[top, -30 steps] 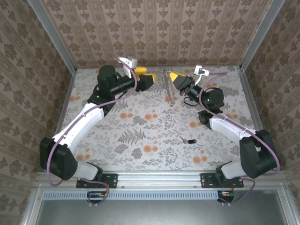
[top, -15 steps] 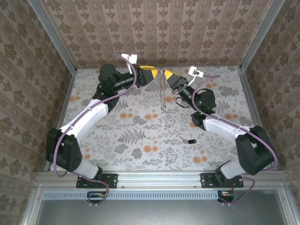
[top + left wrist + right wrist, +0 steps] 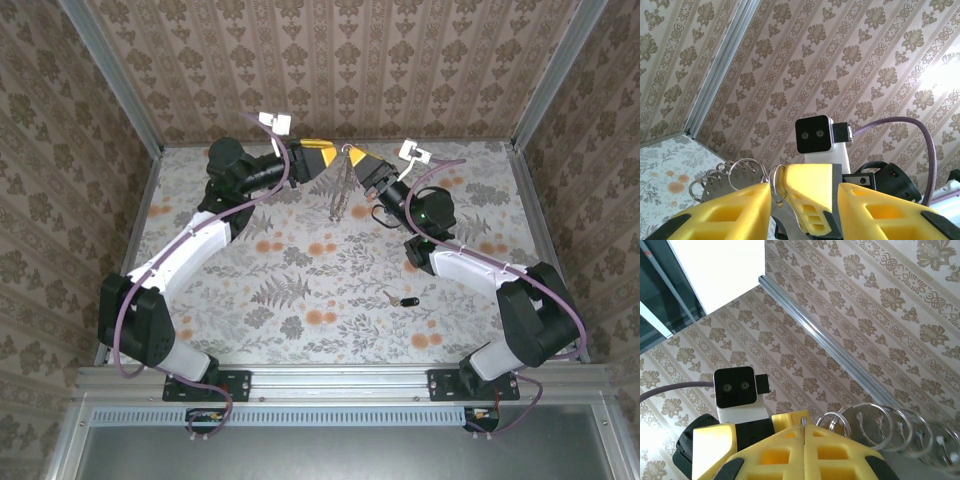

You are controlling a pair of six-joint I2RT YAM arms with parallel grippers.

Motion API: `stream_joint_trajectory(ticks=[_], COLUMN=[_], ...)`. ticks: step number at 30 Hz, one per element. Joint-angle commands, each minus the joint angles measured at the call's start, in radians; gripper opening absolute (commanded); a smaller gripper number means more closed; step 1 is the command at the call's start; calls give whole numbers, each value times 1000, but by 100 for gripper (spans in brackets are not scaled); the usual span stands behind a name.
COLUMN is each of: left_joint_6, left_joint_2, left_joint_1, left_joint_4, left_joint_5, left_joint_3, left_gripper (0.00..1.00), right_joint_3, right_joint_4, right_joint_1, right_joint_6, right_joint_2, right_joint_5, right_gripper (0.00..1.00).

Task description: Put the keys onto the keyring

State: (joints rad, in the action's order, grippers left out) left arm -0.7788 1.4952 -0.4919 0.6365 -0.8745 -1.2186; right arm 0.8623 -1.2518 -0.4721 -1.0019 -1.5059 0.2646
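Aloft, right hand [image 3: 804, 423] pinches keyring [image 3: 884, 430]; key [image 3: 405, 300] lies below (tabletop [image 3: 290, 300]).

The keyring [image 3: 895, 432] runs off the right wrist view's edge.

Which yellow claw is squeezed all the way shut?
The right gripper: its two yellow fingers press flat together, pinching the keyring. The left gripper has its fingers standing apart, short of it.
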Motion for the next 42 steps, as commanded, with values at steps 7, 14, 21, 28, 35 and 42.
stream_joint_trajectory(ticks=[7, 14, 21, 28, 35, 42], left_joint_6=[21, 41, 47, 50, 54, 54], left_joint_2=[25, 40, 53, 57, 71, 77], left_joint_1=[-20, -27, -30, -34, -42, -45], left_joint_4=[11, -8, -9, -6, -6, 8], left_joint_5=[-38, -40, -36, -35, -36, -24], left_joint_3=[-25, -34, -42, -51, -64, -68], left_gripper=[40, 39, 38, 37, 33, 32], right_joint_3=[50, 50, 47, 47, 49, 42], right_joint_4=[-66, -66, -66, -68, -70, -69], right_joint_1=[-7, -7, -7, -7, -7, -7], right_joint_6=[-27, -29, -33, -40, -44, -47], right_joint_2=[-17, -16, -17, -22, -23, -22], right_joint_5=[-9, -5, 2, 8, 15, 22], right_gripper=[0, 0, 0, 0, 0, 0])
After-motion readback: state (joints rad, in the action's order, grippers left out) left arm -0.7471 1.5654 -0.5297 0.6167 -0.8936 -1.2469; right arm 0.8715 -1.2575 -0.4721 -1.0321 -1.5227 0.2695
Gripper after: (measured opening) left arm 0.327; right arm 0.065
